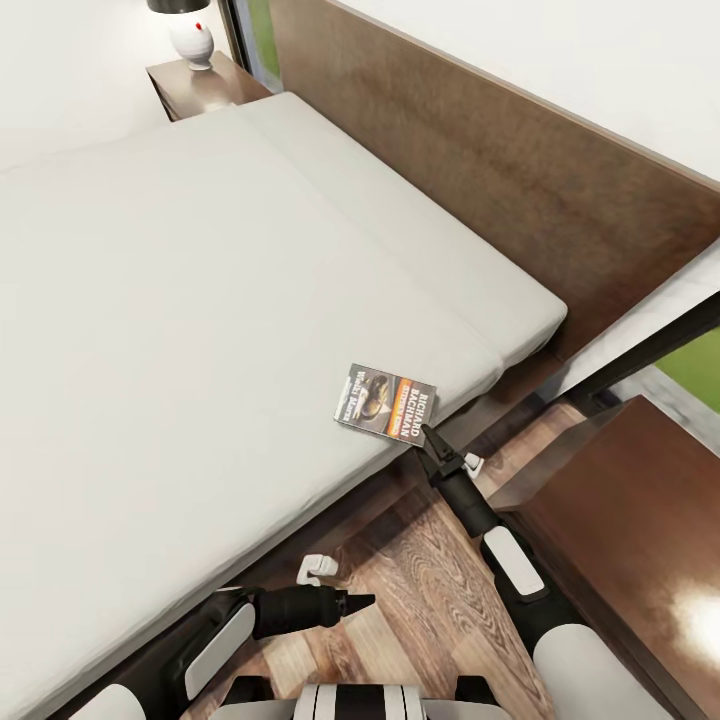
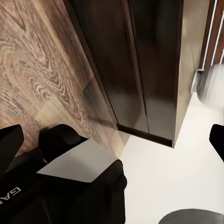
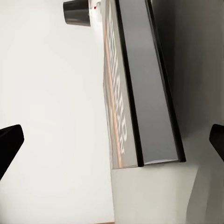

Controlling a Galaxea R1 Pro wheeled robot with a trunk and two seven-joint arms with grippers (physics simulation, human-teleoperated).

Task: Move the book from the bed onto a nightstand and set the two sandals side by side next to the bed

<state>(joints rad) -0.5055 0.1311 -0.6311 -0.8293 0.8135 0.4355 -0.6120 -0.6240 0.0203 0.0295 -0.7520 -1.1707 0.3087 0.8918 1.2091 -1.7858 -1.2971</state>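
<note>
One book [image 1: 386, 399] is seen flat on the bed [image 1: 180, 300] near its long side edge, long axis at an angle to that edge; the spread-open right gripper [image 1: 428, 436] is held just beside it; two nightstands, one lamp

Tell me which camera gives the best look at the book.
The head view: the book lies flat near the bed's edge, cover readable. The right wrist view sees it edge-on, close. The left wrist view faces floor and dark wood.
</note>
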